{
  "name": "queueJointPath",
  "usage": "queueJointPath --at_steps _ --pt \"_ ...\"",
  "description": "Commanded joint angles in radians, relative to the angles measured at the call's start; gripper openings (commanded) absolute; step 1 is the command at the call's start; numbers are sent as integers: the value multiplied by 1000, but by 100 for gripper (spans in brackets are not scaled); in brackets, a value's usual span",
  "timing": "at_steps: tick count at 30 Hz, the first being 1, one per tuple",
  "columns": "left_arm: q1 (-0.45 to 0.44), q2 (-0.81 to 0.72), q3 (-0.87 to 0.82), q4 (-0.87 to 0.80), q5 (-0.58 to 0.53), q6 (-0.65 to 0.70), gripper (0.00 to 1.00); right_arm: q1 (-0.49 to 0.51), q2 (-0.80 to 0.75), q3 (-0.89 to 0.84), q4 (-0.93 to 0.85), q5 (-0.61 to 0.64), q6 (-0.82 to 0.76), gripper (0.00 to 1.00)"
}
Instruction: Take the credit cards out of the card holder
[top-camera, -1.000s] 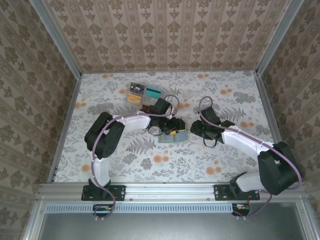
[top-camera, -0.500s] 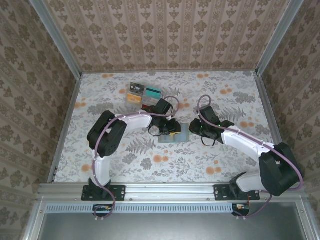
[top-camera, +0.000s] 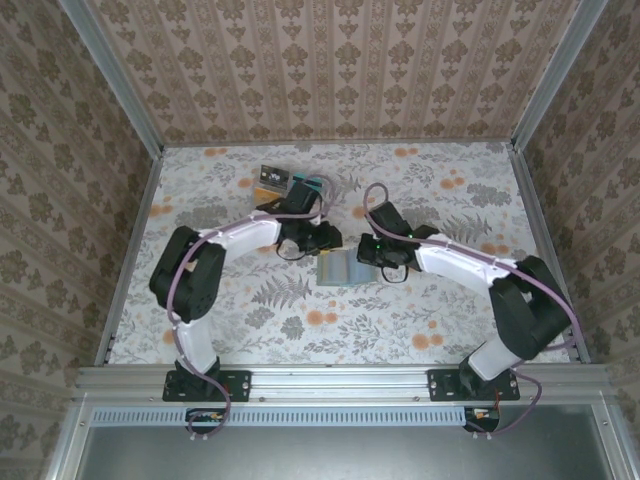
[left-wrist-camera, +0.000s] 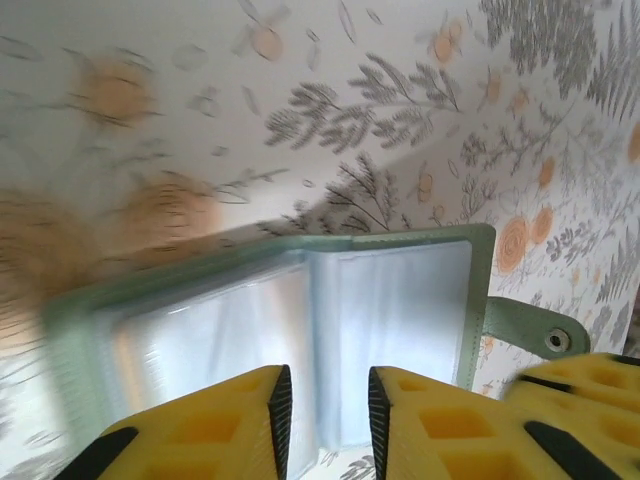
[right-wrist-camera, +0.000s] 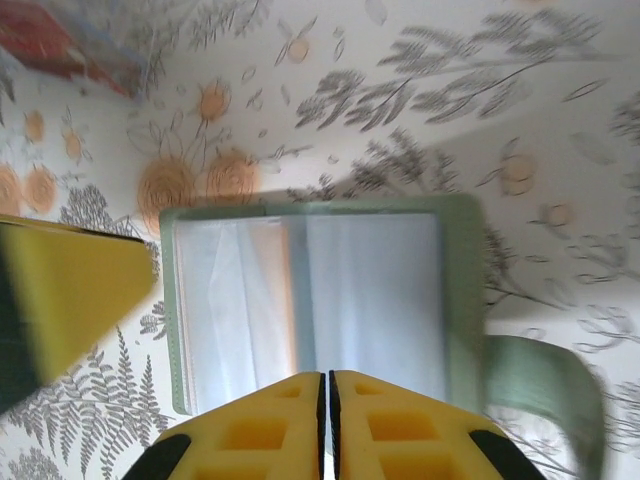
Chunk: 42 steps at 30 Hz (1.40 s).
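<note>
Open grey-green bifold card holder (top-camera: 338, 270) is hemmed in on the far side: left gripper (top-camera: 328, 240) at its 11 o'clock, right gripper (top-camera: 372, 250) at 1. Clear plastic card tray (top-camera: 290, 183) sits farther out at 11. The floral-print table (top-camera: 300, 315) gives open approach from 4 through 9.

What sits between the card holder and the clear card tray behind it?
In the top view, the left arm's wrist and left gripper hang over that stretch of floral table, between card holder and tray.
</note>
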Motion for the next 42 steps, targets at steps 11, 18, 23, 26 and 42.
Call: queueJointPath --at_steps 11,18,23,26,42 --pt "10 -8 -42 -96 -5 65 43 12 154 66 -96 -27 -11 22" --pt "-14 40 -1 -123 -6 75 42 11 184 59 -107 -6 -5 26" --pt "-20 60 22 -150 0 99 41 11 204 56 -108 -3 0 27" --pt "-22 58 26 -163 -12 99 40 11 209 53 -109 1 5 28" --pt "-26 -9 3 -90 -13 65 34 7 229 38 -106 5 10 29"
